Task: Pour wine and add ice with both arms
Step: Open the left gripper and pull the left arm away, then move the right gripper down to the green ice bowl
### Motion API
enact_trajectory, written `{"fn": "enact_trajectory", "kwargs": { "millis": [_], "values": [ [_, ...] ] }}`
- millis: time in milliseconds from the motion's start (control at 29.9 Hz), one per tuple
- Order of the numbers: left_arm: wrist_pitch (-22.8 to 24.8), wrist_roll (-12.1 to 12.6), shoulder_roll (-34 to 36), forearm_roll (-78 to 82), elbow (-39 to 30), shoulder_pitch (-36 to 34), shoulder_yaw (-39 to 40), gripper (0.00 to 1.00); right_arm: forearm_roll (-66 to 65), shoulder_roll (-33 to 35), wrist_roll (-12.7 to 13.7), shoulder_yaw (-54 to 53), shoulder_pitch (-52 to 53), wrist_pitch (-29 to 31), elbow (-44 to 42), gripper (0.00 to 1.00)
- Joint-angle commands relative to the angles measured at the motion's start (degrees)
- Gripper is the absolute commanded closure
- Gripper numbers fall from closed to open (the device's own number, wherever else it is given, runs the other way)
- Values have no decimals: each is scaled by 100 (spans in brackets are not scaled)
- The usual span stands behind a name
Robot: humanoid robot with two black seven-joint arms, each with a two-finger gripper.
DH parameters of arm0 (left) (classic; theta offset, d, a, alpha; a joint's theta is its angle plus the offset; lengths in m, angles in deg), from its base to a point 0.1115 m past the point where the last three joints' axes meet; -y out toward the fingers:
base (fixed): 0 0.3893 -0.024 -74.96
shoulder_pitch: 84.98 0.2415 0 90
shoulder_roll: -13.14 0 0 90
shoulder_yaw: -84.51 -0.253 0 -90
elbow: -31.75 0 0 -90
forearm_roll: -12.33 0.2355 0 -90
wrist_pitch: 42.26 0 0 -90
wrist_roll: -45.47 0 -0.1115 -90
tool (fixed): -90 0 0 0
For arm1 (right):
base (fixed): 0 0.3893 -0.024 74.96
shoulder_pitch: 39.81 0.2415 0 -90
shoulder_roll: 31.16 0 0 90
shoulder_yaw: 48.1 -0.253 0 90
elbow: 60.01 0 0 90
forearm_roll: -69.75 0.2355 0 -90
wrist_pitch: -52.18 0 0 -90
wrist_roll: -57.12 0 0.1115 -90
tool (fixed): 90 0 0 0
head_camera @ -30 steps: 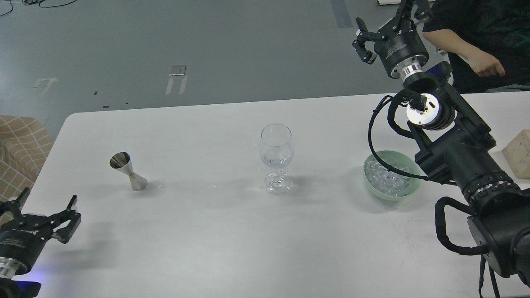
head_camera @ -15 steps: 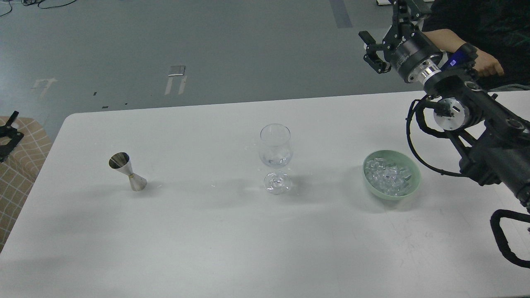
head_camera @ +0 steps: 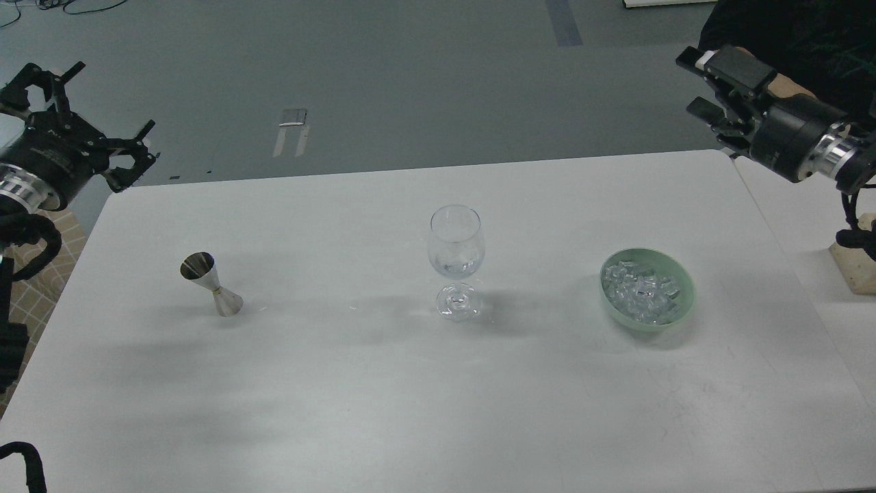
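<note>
A clear stemmed glass (head_camera: 456, 250) stands upright at the table's middle, with its bowl empty. A pale green bowl (head_camera: 688, 291) to its right holds several clear ice cubes (head_camera: 640, 291). A steel jigger (head_camera: 211, 283) stands tilted to the left. My left gripper (head_camera: 109, 101) is open and empty, raised past the table's far left corner. My right gripper (head_camera: 687, 82) is open and empty, raised beyond the far right corner, well away from the bowl.
A white table (head_camera: 383, 397) carries everything. A person in black (head_camera: 787, 27) sits behind the right gripper. A wooden block (head_camera: 857, 272) sits on a neighbouring surface at right. A beige checked seat (head_camera: 37, 294) is at the left edge.
My left gripper rose from the near left corner to beyond the far left corner. My right arm swung right, off the table and away from above the bowl. Glass, jigger and bowl have not moved.
</note>
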Motion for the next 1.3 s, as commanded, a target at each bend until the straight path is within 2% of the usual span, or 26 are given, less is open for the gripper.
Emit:
{"fn": "enact_trajectory", "kwargs": {
  "millis": [0,67,368,602,668,735,769,1003,1270],
  "values": [
    [0,-4,-44,45,0,-14,-34,2,-970,141,-3,-1,-321,-429,304,0],
    [0,-4,-97,159,0,-5,-43,2,-1786,141,-3,-1,-575,-824,401,0],
    [9,5,-202,195,-17,30,-43,2,-3723,185,-20,-1,-1543,-1555,682,0],
    [9,-4,-352,203,-61,65,-43,2,-4233,115,-20,17,-1886,-1590,753,5],
    [9,5,-352,203,-61,65,-43,2,-4347,97,-20,17,-1948,-1590,744,10],
    [9,5,-352,203,-61,65,-43,2,-4383,-16,-12,25,-2053,-1582,709,21],
    [9,5,-352,203,-61,65,-43,2,-4400,-52,-12,25,-2079,-1582,700,23],
    [26,5,-387,203,-70,74,-51,2,-4436,-631,24,34,-2106,-1546,253,22],
    [44,5,-404,203,-70,74,-43,2,-4444,-870,41,130,-2097,-1520,59,20]
  ]
}}
